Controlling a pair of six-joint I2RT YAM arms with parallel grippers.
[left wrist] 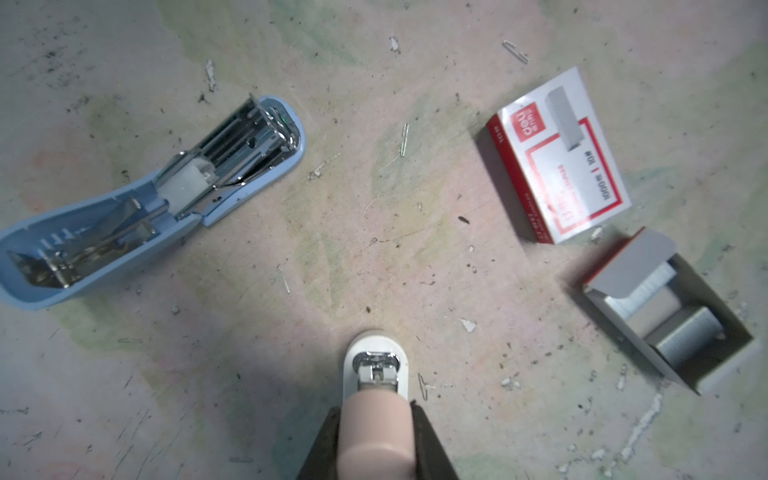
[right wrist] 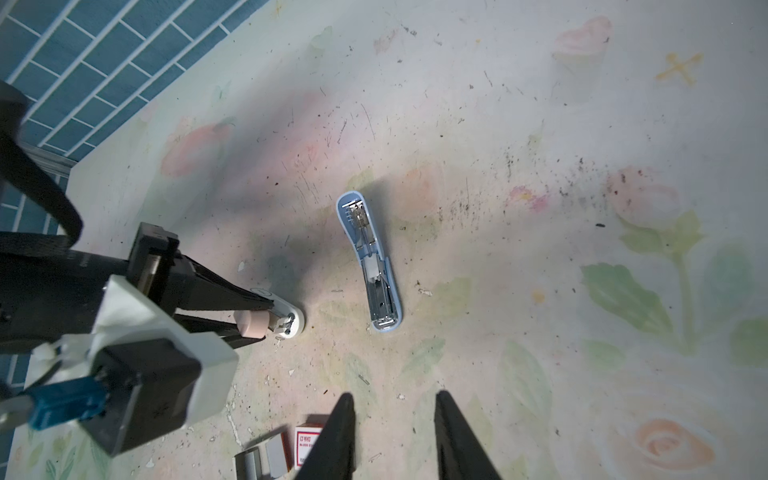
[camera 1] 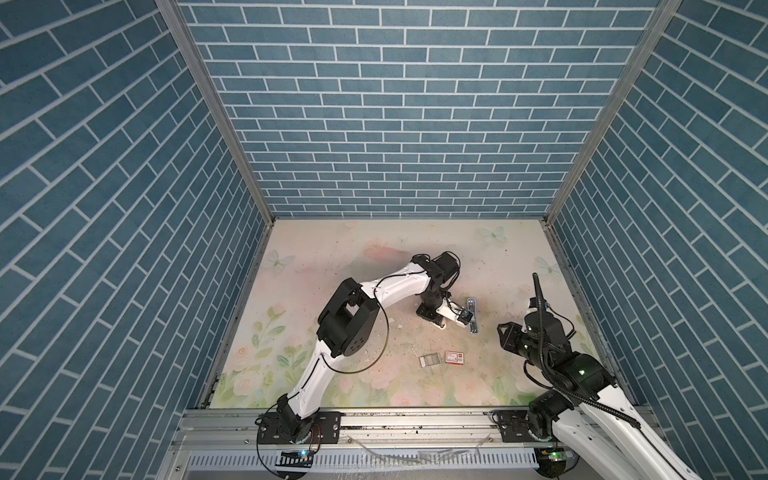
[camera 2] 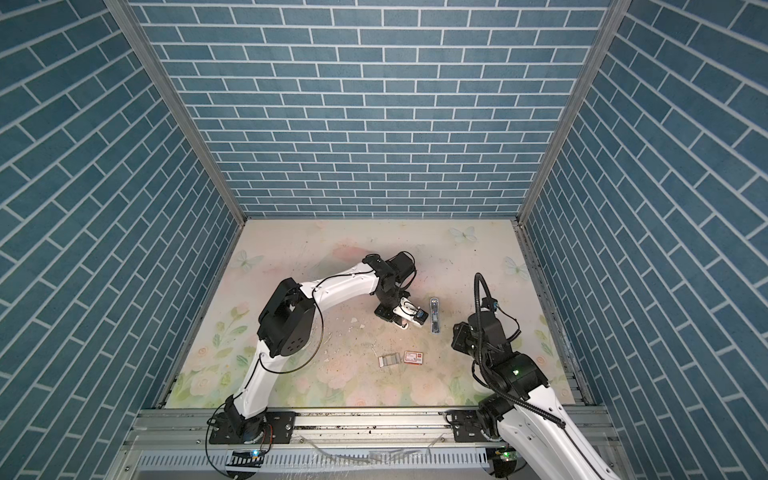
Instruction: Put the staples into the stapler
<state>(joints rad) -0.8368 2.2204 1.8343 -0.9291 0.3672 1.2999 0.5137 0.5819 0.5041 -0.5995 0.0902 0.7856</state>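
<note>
Left end effector [left wrist: 374,424] is clamped tight on the rear of the small pink-and-white plastic stapler [left wrist: 376,365], nose tipped down at the floral-print table [left wrist: 374,249]. I can't tell if it's touching, or if its magazine is open. Right end effector [right wrist: 395,399] hangs partway open and empty, near the red-and-white cardboard box [left wrist: 561,158]. Silvery staple strips [left wrist: 685,336] sit in the small grey rectangular tray [left wrist: 723,365] just beside that box, well apart from both staplers. Light-blue plastic stapler [left wrist: 166,199] lies hinged open, magazine exposed, near the pink one but not touching.

Risks as I see them:
- A rear-only grip could let the pink stapler pivot or slip if its nose gets driven into the table.
- The tray looks light and unanchored, so it likely skates when pinched into.
- The strips are brittle; squeeze hard and they snap, adding to the loose staples [left wrist: 404,139] scattered about.
- The blue stapler is unrestrained and slides under any push.
</note>
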